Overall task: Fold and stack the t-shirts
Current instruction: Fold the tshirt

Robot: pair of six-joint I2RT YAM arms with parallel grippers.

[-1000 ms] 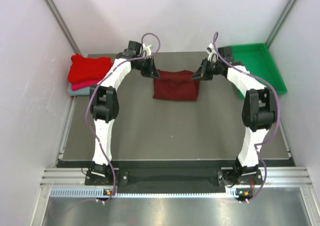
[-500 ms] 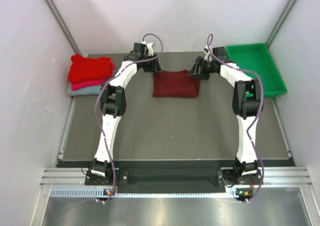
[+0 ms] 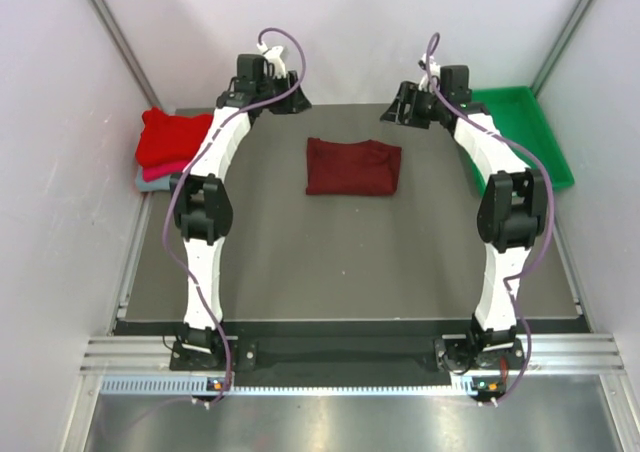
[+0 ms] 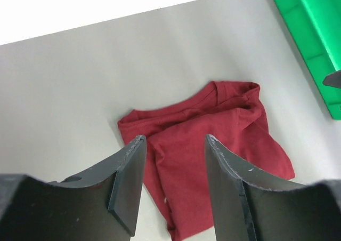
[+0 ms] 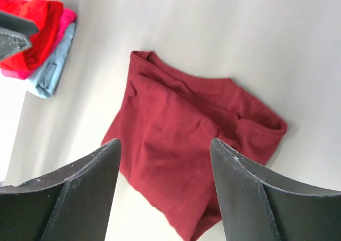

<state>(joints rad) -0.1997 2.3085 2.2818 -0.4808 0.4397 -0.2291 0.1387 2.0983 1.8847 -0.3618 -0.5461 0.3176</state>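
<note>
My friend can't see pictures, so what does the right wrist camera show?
A folded dark maroon t-shirt lies on the grey table, below the open, empty right claw. A stack of red, pink and grey-blue shirts sits in the top left corner.

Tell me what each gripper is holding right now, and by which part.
Nothing. The left gripper and right gripper both hang open above the folded maroon t-shirt, touching nothing.
</note>
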